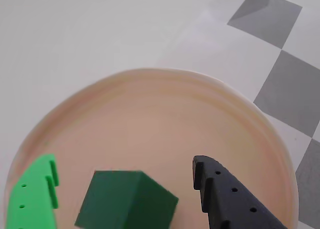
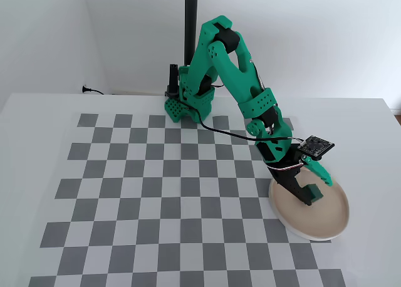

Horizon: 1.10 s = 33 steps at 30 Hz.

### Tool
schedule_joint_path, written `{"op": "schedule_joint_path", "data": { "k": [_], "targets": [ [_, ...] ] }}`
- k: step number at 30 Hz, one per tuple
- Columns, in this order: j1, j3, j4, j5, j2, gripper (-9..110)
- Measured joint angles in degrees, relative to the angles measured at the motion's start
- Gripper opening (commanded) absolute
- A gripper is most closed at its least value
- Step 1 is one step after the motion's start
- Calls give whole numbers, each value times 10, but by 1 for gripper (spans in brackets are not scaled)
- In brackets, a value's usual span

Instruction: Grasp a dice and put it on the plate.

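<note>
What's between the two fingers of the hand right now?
The dice, sitting on the plate, lies between the green finger and black finger. A gap shows on each side in the wrist view.

A matt, smooth dark green dice [image 1: 127, 200] sits on a softly glossy beige plate [image 1: 165, 114]; the hand [image 1: 125, 181] looks like layered printed plastic above a smooth white worktop [image 1: 75, 34].

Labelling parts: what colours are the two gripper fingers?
One bright green finger, one black; clearest in the wrist view.
</note>
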Motion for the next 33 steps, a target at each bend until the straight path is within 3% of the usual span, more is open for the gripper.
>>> {"op": "schedule_joint_path", "data": {
  "k": [12, 23, 33],
  "targets": [
    [34, -11, 23, -5, 10, 27],
    [131, -41, 127, -17, 98, 24],
    [264, -41, 172, -17, 134, 11]
  ]
}}
